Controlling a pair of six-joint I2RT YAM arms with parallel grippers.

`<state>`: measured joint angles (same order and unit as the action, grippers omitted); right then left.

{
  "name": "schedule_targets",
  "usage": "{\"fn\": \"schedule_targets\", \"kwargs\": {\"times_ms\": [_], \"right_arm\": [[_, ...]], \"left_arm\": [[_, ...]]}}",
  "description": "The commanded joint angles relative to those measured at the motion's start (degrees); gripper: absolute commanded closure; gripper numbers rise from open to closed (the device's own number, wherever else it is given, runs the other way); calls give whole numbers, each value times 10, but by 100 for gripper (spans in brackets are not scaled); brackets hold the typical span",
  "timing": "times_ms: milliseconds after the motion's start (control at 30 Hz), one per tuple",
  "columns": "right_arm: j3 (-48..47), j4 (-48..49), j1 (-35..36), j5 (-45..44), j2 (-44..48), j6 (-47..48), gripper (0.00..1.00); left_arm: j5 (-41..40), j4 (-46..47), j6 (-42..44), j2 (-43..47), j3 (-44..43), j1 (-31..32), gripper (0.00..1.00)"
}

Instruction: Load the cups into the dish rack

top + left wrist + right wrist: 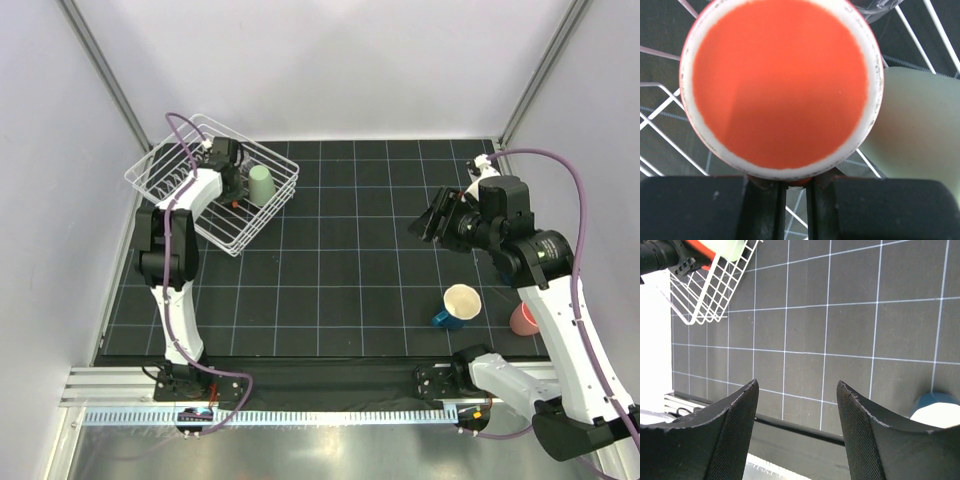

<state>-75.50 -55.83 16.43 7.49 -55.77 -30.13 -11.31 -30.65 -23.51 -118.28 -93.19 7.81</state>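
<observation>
The white wire dish rack [160,178] stands at the far left of the mat. My left gripper [228,172] reaches down into it and is shut on the handle of the orange cup [780,85], which fills the left wrist view; the handle sits pinched between the fingers [765,200]. A pale green cup [261,185] [915,135] lies in the rack beside it, and a clear glass [875,7] shows just beyond. The dark blue mug [458,306] [937,410] and a pink cup [523,319] stand near the front right. My right gripper [430,222] [797,390] hovers open and empty over the mat.
The black gridded mat [340,260] covers the table between the rack and the two cups on the right. White walls close in the back and both sides. A metal rail [300,395] runs along the near edge by the arm bases.
</observation>
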Motion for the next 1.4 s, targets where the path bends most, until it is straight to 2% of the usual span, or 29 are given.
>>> {"fn": "schedule_targets", "kwargs": {"times_ms": [0, 67, 133, 267, 300, 467, 700, 933, 1000, 1100, 1200, 1367], "right_arm": [[8, 3, -3, 17, 11, -5, 34], [11, -1, -2, 21, 12, -7, 34], [11, -9, -2, 24, 11, -9, 34], [13, -19, -3, 26, 13, -14, 34], [14, -19, -2, 30, 14, -15, 34], [14, -26, -2, 33, 19, -20, 34], [-8, -89, -2, -27, -19, -20, 34], [-18, -137, -24, -58, -63, -18, 34], [-15, -139, -51, -47, -75, -14, 23], [-18, -140, -95, -54, -97, -7, 15], [-31, -153, -150, -72, -136, -21, 13], [-65, -168, -213, -120, -204, -48, 14]], "left_arm": [[-14, 63, 4, 6, -32, -2, 100], [-16, 57, 4, 4, -33, -1, 100], [-17, 47, 0, 0, -31, -1, 79], [-8, 36, -3, 1, -23, -1, 62], [-8, 34, -3, 2, -21, -2, 50], [-4, 7, -16, 35, -9, -1, 35], [-4, -63, -77, 154, 38, -1, 28], [92, -123, -145, 290, 96, -1, 28], [132, -116, -167, 322, 119, 2, 28], [174, -109, -195, 371, 156, 11, 29], [228, -121, -182, 413, 169, 35, 29], [270, -128, -154, 479, 208, 59, 29]]}}
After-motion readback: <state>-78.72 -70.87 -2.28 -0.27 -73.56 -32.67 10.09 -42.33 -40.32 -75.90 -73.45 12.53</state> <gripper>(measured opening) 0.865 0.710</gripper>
